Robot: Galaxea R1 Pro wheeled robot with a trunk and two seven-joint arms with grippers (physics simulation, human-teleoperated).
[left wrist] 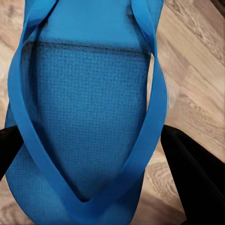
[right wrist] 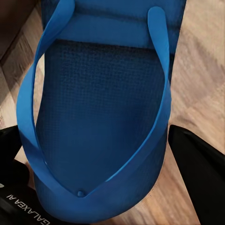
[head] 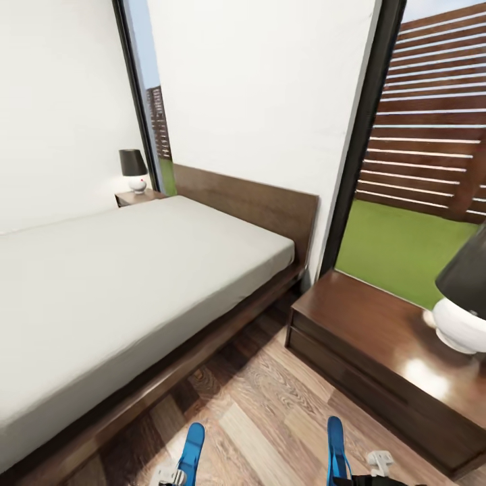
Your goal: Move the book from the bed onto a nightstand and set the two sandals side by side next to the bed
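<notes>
Two bright blue sandals stand edge-up at the bottom of the head view, the left sandal (head: 191,449) and the right sandal (head: 336,449), both over the wood floor beside the bed (head: 121,283). My left gripper (left wrist: 93,164) is shut on the left sandal (left wrist: 89,93), with black fingers (left wrist: 194,180) on either side of its sole. My right gripper (right wrist: 101,164) grips the right sandal (right wrist: 103,93) the same way. A nightstand (head: 378,344) stands just right of the bed's head. The other nightstand (head: 135,197) is at the far side. The book is out of view.
A white lamp with a dark shade (head: 462,297) stands on the near nightstand, and a similar lamp (head: 133,169) on the far one. A tall dark-framed window (head: 418,169) showing grass and a slatted fence rises behind. A strip of plank floor (head: 263,398) runs between bed and nightstand.
</notes>
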